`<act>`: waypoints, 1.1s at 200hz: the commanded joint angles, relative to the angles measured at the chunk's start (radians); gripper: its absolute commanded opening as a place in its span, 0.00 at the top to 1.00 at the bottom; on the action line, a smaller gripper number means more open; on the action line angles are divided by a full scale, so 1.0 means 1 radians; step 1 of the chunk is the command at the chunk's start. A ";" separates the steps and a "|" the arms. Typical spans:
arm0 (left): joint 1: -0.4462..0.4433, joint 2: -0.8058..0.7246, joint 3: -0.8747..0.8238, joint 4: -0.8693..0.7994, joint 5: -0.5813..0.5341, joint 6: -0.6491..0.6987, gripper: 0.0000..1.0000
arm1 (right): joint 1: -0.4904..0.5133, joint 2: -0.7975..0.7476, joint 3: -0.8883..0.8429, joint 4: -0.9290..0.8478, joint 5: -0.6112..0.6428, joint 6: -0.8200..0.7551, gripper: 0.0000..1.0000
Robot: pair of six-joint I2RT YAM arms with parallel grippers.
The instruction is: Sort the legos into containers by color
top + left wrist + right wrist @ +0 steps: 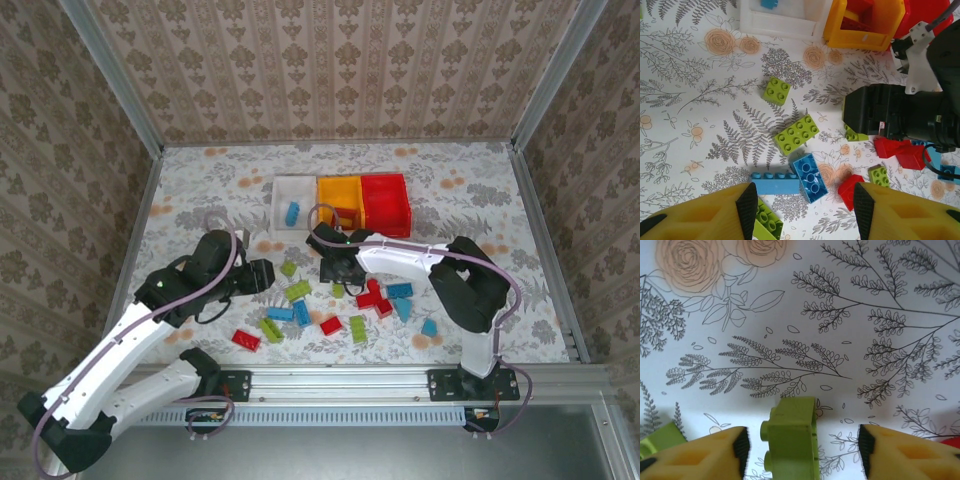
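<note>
Between pincer fingers (pixel 695 460), studded lime-green brick (pixel 792 437)

Three bins stand side by side toward the far edge of the tabletop (pixel 200 190): one white bin (pixel 300 190), one orange-yellow bin (pixel 335 190) and one red bin (pixel 385 200). A single blue brick (pixel 291 213) lies in the white bin.

Loose on the tabletop, closer to the near edge, I count five lime green bricks (pixel 297 291) and five more blue bricks (pixel 280 313). Two red bricks (pixel 245 340) lie on their own. A red clump (pixel 372 296) sits further right, and I can't split it cleanly: two bricks, maybe three. That makes about seventeen bricks, six of them blue.
</note>
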 commanded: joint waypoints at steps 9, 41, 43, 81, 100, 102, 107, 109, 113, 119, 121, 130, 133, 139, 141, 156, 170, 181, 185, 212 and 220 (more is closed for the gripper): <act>0.004 -0.022 -0.009 -0.025 -0.002 -0.014 0.44 | 0.000 0.033 -0.013 0.026 -0.023 0.044 0.49; 0.002 -0.020 -0.008 -0.012 0.006 -0.013 0.44 | 0.000 0.005 -0.014 0.034 0.014 0.031 0.77; 0.003 -0.019 -0.008 -0.008 0.007 -0.012 0.44 | 0.000 0.002 -0.013 0.030 0.020 0.028 0.78; -0.010 0.072 0.064 0.075 0.033 0.009 0.44 | -0.070 -0.152 0.001 -0.052 0.122 -0.079 0.94; -0.037 0.179 0.159 0.131 0.037 0.037 0.44 | -0.167 -0.228 -0.014 -0.059 0.130 -0.171 0.95; -0.041 0.192 0.170 0.135 0.036 0.041 0.44 | -0.178 -0.234 -0.015 -0.056 0.128 -0.180 0.96; -0.053 0.227 0.202 0.144 0.031 0.053 0.44 | -0.205 -0.243 -0.014 -0.046 0.122 -0.211 0.96; -0.058 0.240 0.215 0.148 0.029 0.056 0.44 | -0.216 -0.245 -0.014 -0.042 0.118 -0.222 0.96; -0.069 0.267 0.242 0.153 0.025 0.066 0.44 | -0.237 -0.246 -0.011 -0.029 0.108 -0.245 0.96; -0.085 0.305 0.280 0.160 0.019 0.084 0.44 | -0.268 -0.245 -0.004 -0.011 0.086 -0.277 0.96; -0.092 0.320 0.292 0.161 0.016 0.091 0.44 | -0.280 -0.241 0.000 -0.004 0.081 -0.286 0.96; -0.117 0.378 0.349 0.165 0.001 0.117 0.44 | -0.323 -0.222 0.021 0.023 0.041 -0.324 0.96; -0.126 0.396 0.362 0.166 -0.003 0.126 0.44 | -0.337 -0.212 0.029 0.033 0.028 -0.337 0.96; -0.140 0.430 0.394 0.167 -0.009 0.142 0.44 | -0.360 -0.187 0.050 0.042 0.005 -0.354 0.96; -0.145 0.442 0.404 0.167 -0.010 0.146 0.44 | -0.367 -0.177 0.057 0.042 0.001 -0.359 0.96; -0.167 0.512 0.453 0.164 -0.016 0.168 0.44 | -0.412 -0.095 0.125 0.039 -0.045 -0.386 0.96; -0.178 0.552 0.475 0.168 -0.015 0.167 0.44 | -0.438 -0.020 0.184 0.024 -0.076 -0.397 0.97; -0.181 0.568 0.476 0.175 -0.012 0.163 0.44 | -0.449 0.020 0.216 0.026 -0.088 -0.406 0.96; -0.181 0.572 0.476 0.177 -0.013 0.161 0.44 | -0.453 0.031 0.226 0.026 -0.090 -0.408 0.96; -0.178 0.578 0.459 0.173 -0.020 0.156 0.44 | -0.471 0.081 0.260 0.009 -0.103 -0.402 0.84; -0.177 0.576 0.451 0.169 -0.020 0.155 0.44 | -0.475 0.084 0.258 0.014 -0.106 -0.402 0.79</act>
